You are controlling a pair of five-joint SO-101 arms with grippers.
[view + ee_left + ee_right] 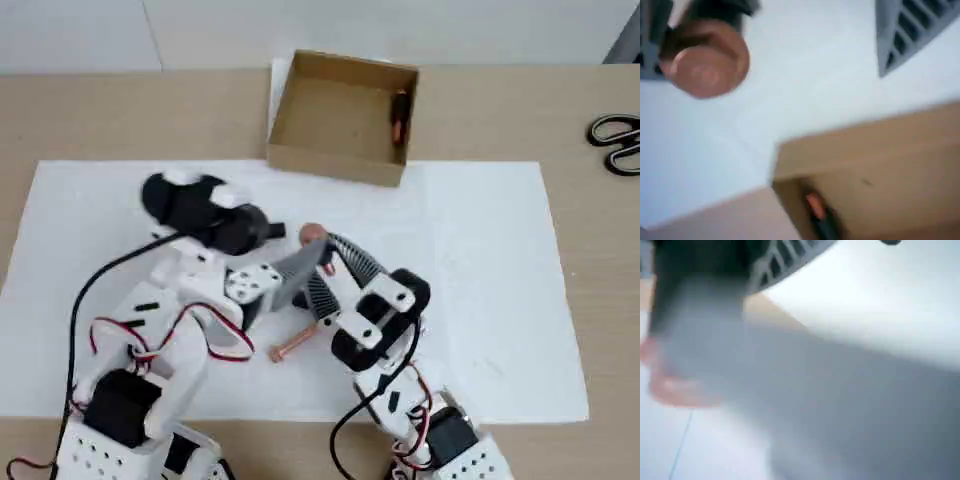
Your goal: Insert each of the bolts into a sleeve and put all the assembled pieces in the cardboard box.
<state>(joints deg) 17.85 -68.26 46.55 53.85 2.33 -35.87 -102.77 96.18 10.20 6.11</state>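
Judging by the layout, the task was partly complete. On the surface (60,110), a white sheet (480,280) ran from the front wall of the cardboard box (335,165) out under both arms. The left end effector (298,262) and the right end effector (326,272) stood together over the sheet, in front of the box and apart from it. Whether either was clenched or released could not be told: they overlapped in the high view, and both wrist views were blurred.

One assembled piece (400,117) lay inside the box against a side wall, so that unit was done. The nearer bolt (312,235) sat where the two end effectors came together. The loose bolt (295,343) lay flat on the sheet, farther from the box, beside the arms. No sleeve could be confirmed on either, so at least these two appeared left to be sleeved and boxed.

View comparison:
- **High view:** it gave both arms together, the loose bolt, and scissors (615,140) on the bare surface, well apart to one side of the box.
- **Left wrist view:** it gave the nearer bolt (705,62) head-on, with a dark object (722,7) touching it, possibly a sleeve. It also looked into a box (880,150) corner holding the assembled piece (816,212).
- **Right wrist view:** it gave a copper-toned patch (670,387), too blurred to identify.
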